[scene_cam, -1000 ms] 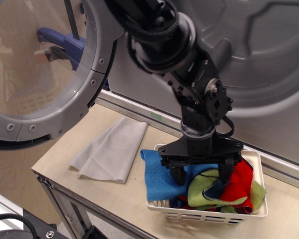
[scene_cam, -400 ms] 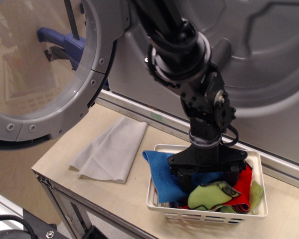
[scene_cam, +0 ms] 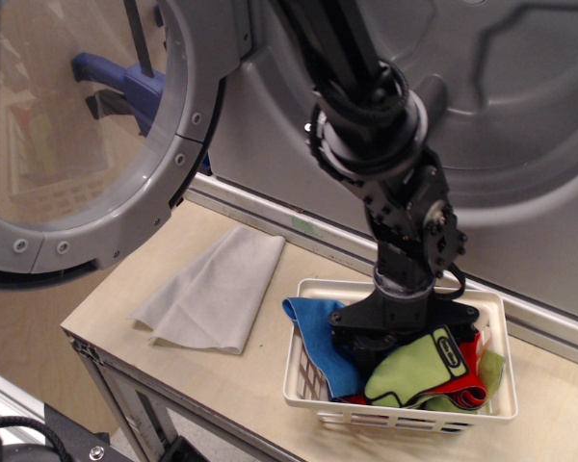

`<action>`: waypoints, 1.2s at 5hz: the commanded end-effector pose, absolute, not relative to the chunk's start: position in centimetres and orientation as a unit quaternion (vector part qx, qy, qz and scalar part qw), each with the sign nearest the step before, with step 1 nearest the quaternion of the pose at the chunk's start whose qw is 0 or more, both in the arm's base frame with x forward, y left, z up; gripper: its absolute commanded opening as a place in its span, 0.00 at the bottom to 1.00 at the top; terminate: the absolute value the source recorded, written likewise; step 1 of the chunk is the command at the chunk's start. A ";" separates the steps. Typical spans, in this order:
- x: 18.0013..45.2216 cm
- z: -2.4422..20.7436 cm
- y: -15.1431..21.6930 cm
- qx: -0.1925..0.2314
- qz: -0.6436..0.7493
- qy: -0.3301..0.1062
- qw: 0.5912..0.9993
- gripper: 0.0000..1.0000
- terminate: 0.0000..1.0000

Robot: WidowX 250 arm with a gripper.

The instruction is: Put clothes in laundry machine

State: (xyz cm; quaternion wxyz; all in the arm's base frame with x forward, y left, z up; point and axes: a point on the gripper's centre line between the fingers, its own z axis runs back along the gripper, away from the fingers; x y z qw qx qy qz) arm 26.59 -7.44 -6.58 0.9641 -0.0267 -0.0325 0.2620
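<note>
The clothes lie in a white lattice basket (scene_cam: 303, 390): a blue cloth (scene_cam: 313, 332) at the left, a lime green piece with black trim (scene_cam: 414, 371) in front, and a red piece (scene_cam: 470, 388) at the right. My gripper (scene_cam: 397, 348) is pushed down into the pile between the blue and green pieces. Its fingertips are hidden by the clothes, so its state does not show. The grey laundry machine drum (scene_cam: 520, 115) stands behind, with its round windowed door (scene_cam: 188, 144) swung open at the left.
A grey cloth (scene_cam: 217, 289) lies flat on the wooden table (scene_cam: 222, 380) left of the basket. The table's front edge runs close below the basket. The machine's sill (scene_cam: 299, 226) runs along the table's back.
My gripper has moved right and down into the basket. The green piece now lies in front of it, and the blue cloth is bunched toward the left.
</note>
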 end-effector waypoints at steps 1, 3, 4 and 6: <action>27.3 -3.7 -7.0 -0.024 0.274 -0.066 0.959 0.00 0.00; 27.3 1.8 -6.7 0.015 0.267 -0.155 0.951 0.00 0.00; 26.9 4.8 -7.5 0.017 0.254 -0.203 0.946 0.00 0.00; 27.4 10.4 -8.8 0.019 0.226 -0.326 0.918 0.00 0.00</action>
